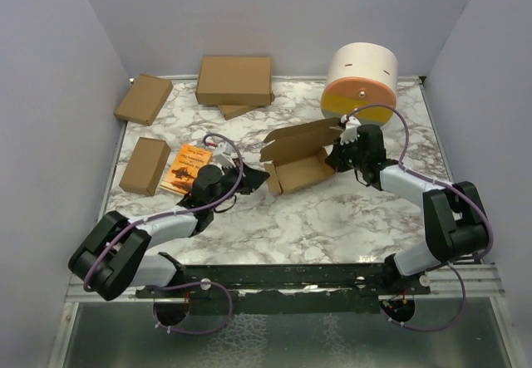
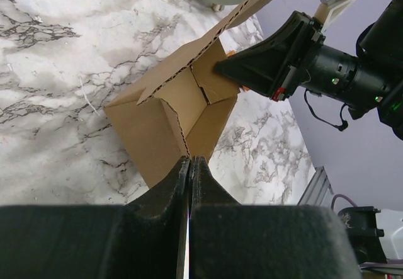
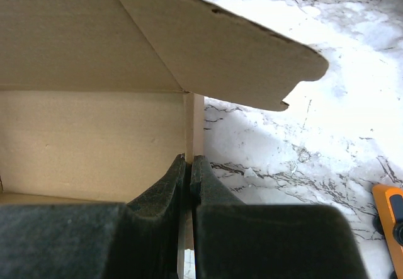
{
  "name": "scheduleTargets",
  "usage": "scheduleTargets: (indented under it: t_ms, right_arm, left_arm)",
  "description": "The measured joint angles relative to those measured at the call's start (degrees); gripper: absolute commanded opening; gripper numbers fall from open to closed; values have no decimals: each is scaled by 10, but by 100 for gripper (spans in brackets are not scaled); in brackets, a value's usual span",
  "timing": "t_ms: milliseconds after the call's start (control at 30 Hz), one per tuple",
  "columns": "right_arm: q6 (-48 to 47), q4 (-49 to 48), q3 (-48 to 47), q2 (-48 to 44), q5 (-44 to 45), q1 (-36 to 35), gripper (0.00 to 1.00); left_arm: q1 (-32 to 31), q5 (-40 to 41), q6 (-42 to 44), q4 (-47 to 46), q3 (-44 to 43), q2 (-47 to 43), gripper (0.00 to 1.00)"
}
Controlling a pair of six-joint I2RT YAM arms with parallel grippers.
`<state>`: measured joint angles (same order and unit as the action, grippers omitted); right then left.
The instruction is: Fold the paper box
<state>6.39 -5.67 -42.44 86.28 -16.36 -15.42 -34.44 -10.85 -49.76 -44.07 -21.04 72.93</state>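
Left gripper [image 2: 190, 160]: fingers are pressed together, and their tips are met by the lower corner edge of the paper box [image 2: 173, 112]. Whether any cardboard is pinched between them cannot be told.
Right gripper [image 3: 189, 159]: fingers are clamped on a thin upright wall at the end of the paper box, and a strip of cardboard is seen running down between them.
Paper box: found half-formed near the middle of the marble table [image 1: 332, 218], between the two grippers. Its tray walls are raised. Its left end is met by the left gripper and its right end is held by the right one.
Lid flap [image 3: 214, 46]: stood open along the far side of the tray. Its notched tab is seen above the marble in the right wrist view.
Orange booklet [image 1: 187, 167]: laid flat just left of the left gripper.
Small carton [image 1: 145, 165]: closed, and laid just left of the booklet.
Corner carton [image 1: 143, 99]: closed, and set at the far left of the table.
Wide carton [image 1: 234, 80]: laid at the far edge, on top of another carton whose corner shows.
Round drum [image 1: 360, 81]: white with an orange face, placed at the far right just behind the right gripper.
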Motion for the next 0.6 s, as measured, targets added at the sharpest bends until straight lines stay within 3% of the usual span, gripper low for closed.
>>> scheduleTargets:
  t_ms: [100, 233, 600]
  right_arm:
    - [0, 0, 0, 8, 0, 0, 1]
    - [0, 0, 0, 15, 0, 0, 1]
    - [0, 0, 0, 15, -7, 0, 1]
  left_arm:
    - [-1, -5, 0, -10, -4, 20, 2]
    - [-1, -9, 1, -19, -4, 36, 17]
    - [-1, -24, 0, -59, 3, 62, 47]
